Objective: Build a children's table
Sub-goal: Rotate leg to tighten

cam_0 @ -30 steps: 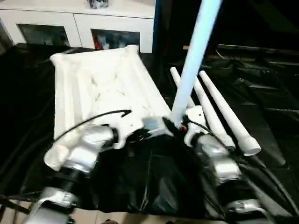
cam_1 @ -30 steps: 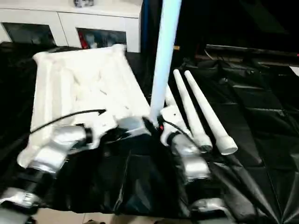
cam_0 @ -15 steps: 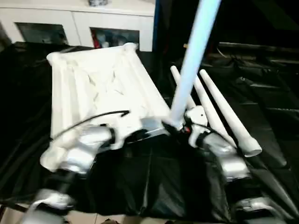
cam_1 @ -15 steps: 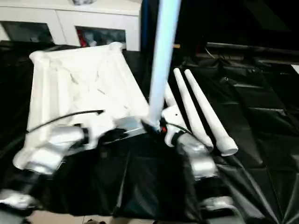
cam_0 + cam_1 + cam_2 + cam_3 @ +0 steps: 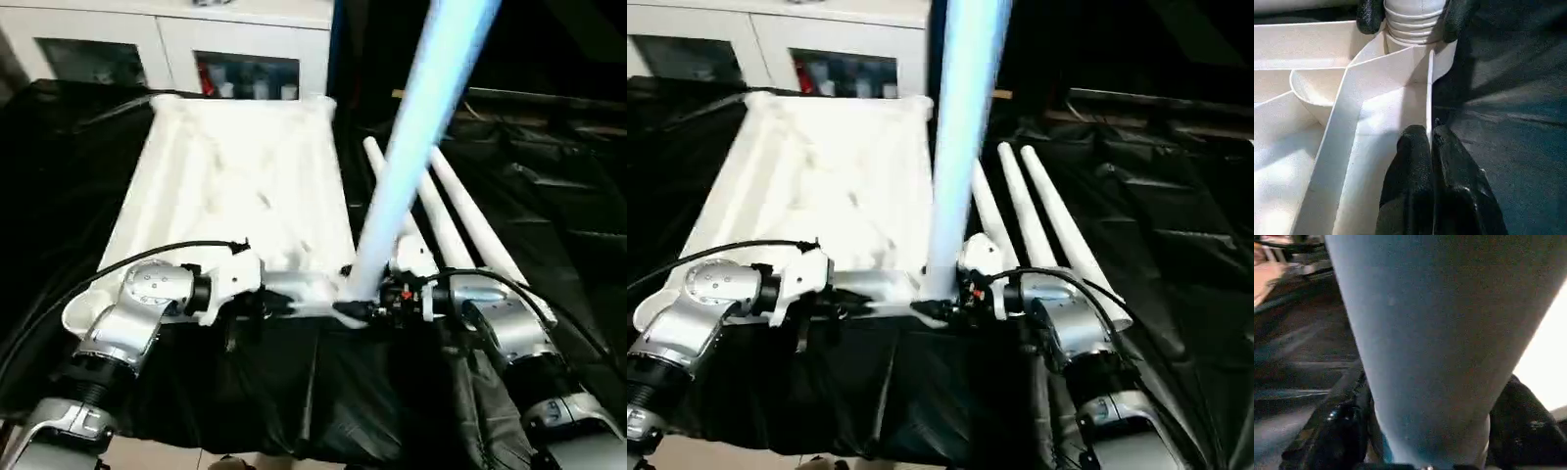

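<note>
Since a second ago, both my forearms have swung outward and now lie almost level along the tabletop's [image 5: 235,186] near edge. My right gripper [image 5: 364,305] is clamped on the upright leg [image 5: 411,147], whose threaded end sits at the socket [image 5: 1400,46] in the near right corner. My left gripper [image 5: 1431,147] pinches the thin rim beside that socket. Three other legs [image 5: 460,211] lie on the black sheet [image 5: 568,196], just right of the tabletop.
</note>
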Motion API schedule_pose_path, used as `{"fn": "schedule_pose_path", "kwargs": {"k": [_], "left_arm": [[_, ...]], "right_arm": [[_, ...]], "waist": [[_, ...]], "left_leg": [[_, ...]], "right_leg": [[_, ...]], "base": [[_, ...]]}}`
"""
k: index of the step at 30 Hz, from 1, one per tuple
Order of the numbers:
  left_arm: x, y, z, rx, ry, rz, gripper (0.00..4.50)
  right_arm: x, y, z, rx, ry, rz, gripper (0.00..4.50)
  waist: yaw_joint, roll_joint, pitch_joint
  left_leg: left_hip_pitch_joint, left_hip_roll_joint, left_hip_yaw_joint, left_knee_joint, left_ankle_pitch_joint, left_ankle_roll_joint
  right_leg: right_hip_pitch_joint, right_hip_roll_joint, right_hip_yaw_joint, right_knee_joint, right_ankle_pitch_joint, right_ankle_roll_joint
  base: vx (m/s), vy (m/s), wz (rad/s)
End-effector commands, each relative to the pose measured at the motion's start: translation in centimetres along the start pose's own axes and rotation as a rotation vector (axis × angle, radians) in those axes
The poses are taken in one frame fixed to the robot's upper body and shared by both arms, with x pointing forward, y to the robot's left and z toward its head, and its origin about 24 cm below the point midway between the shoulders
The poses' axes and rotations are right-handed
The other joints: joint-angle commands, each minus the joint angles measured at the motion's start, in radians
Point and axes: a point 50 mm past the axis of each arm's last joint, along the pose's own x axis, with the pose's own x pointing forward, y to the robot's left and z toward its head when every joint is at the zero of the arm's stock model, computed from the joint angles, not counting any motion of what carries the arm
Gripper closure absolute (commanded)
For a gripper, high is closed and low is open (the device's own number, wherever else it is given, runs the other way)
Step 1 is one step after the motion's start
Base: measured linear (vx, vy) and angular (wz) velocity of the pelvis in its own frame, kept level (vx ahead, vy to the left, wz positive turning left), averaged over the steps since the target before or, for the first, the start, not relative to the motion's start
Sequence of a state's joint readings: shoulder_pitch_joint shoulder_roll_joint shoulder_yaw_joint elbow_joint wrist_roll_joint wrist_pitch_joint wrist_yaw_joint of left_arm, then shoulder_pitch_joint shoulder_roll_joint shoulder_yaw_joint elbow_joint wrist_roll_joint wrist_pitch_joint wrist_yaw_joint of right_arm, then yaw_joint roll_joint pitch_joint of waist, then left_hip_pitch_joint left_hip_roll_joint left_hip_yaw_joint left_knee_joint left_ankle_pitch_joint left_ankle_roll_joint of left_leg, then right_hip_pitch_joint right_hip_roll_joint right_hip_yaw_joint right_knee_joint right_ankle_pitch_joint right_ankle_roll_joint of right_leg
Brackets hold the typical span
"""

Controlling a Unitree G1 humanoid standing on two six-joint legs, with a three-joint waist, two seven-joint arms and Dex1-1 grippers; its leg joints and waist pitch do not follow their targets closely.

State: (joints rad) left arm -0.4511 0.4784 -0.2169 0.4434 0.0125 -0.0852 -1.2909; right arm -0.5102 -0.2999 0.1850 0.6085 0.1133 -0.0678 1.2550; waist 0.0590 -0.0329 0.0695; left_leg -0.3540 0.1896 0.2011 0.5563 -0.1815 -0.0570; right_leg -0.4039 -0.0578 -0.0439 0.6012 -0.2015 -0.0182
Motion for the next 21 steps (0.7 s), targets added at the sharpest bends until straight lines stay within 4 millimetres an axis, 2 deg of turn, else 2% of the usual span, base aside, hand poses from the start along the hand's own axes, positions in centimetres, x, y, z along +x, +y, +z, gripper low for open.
{"fn": "schedule_pose_path", "kwargs": {"k": [1, 5, 9, 11, 12, 14, 16, 17, 18, 19, 21], "left_arm": [[0.6, -0.6, -1.3, -0.06, 0.038, -0.032, 4.5], [0.7, -0.5, -1.3, -0.069, 0.026, -0.019, 4.5], [1.4, -0.3, -1.0, -0.084, 0.001, 0.042, 4.5], [2.3, 0.2, -0.9, -0.093, 0.023, 0.137, 4.5], [3.0, 0.5, -0.8, -0.107, 0.039, 0.197, 4.5], [3.8, 0.7, -0.4, -0.122, 0.033, 0.248, 4.5], [4.2, 0.7, -0.1, -0.128, 0.022, 0.267, 4.5], [5.4, 0.7, 0.5, -0.142, 0.004, 0.312, 4.5], [6.2, 0.6, 0.9, -0.139, 0.01, 0.331, 4.5], [7.0, 0.6, 1.3, -0.138, 0.015, 0.354, 4.5], [7.4, 0.6, 1.5, -0.145, 0.01, 0.368, 4.5]], "right_arm": [[0.8, 0.6, 0.1, -0.006, 0.013, 0.103, 1.77], [1.1, 0.8, 0.0, 0.017, 0.0, 0.094, 1.81], [1.7, 1.0, -0.5, 0.075, -0.032, -0.006, 1.82], [2.4, 0.6, -1.1, 0.108, -0.052, -0.188, 1.82], [3.0, 0.3, -1.4, 0.139, -0.062, -0.309, 1.82], [3.6, 0.2, -1.7, 0.189, -0.077, -0.42, 1.83], [3.9, 0.2, -1.8, 0.216, -0.084, -0.461, 1.83], [4.9, 0.3, -2.0, 0.272, -0.096, -0.55, 1.83], [5.7, 0.3, -2.0, 0.306, -0.094, -0.624, 1.83], [6.5, 0.3, -2.1, 0.338, -0.089, -0.681, 1.83], [7.1, 0.4, -1.9, 0.347, -0.089, -0.696, 1.83]], "waist": [[0.005, -0.009, -0.046], [0.006, -0.009, -0.047], [0.007, -0.01, -0.043], [-0.001, -0.012, -0.038], [-0.004, -0.009, -0.037], [-0.009, -0.011, -0.037], [-0.012, -0.011, -0.035], [-0.014, -0.009, -0.036], [-0.014, -0.01, -0.036], [-0.014, -0.003, -0.037], [-0.016, -0.006, -0.038]], "left_leg": [[0.005, 0.051, -0.015, -0.051, -0.155, 0.084], [0.004, 0.051, -0.015, -0.051, -0.149, 0.083], [0.006, 0.052, -0.017, -0.055, -0.17, 0.069], [0.01, 0.051, -0.021, -0.059, -0.22, 0.041], [0.012, 0.05, -0.025, -0.063, -0.244, 0.025], [0.013, 0.051, -0.028, -0.066, -0.26, 0.007], [0.016, 0.05, -0.029, -0.067, -0.28, 0.004], [0.017, 0.051, -0.028, -0.067, -0.282, 0.004], [0.015, 0.05, -0.03, -0.068, -0.277, 0.001], [0.015, 0.049, -0.032, -0.069, -0.279, -0.003], [0.014, 0.047, -0.031, -0.069, -0.289, 0.0]], "right_leg": [[0.043, -0.082, 0.048, -0.062, -0.144, -0.234], [0.044, -0.082, 0.048, -0.061, -0.135, -0.238], [0.041, -0.084, 0.049, -0.067, -0.193, -0.221], [0.034, -0.089, 0.052, -0.081, -0.296, -0.196], [0.033, -0.091, 0.053, -0.086, -0.362, -0.18], [0.03, -0.089, 0.052, -0.09, -0.399, -0.163], [0.027, -0.09, 0.054, -0.096, -0.433, -0.15], [0.024, -0.09, 0.057, -0.098, -0.435, -0.144], [0.024, -0.09, 0.056, -0.098, -0.434, -0.142], [0.024, -0.09, 0.056, -0.098, -0.435, -0.138], [0.024, -0.088, 0.055, -0.1, -0.435, -0.133]], "base": [[0.0, 0.0, 0.0], [0.0, 0.0, 0.0], [0.0, 0.0, 0.0], [0.0, 0.0, 0.0], [0.0, 0.0, 0.0], [0.0, 0.0, 0.0], [0.0, 0.0, 0.0], [0.0, 0.0, 0.0], [0.0, 0.0, 0.0], [0.0, 0.0, 0.0], [0.0, 0.0, 0.0]]}}
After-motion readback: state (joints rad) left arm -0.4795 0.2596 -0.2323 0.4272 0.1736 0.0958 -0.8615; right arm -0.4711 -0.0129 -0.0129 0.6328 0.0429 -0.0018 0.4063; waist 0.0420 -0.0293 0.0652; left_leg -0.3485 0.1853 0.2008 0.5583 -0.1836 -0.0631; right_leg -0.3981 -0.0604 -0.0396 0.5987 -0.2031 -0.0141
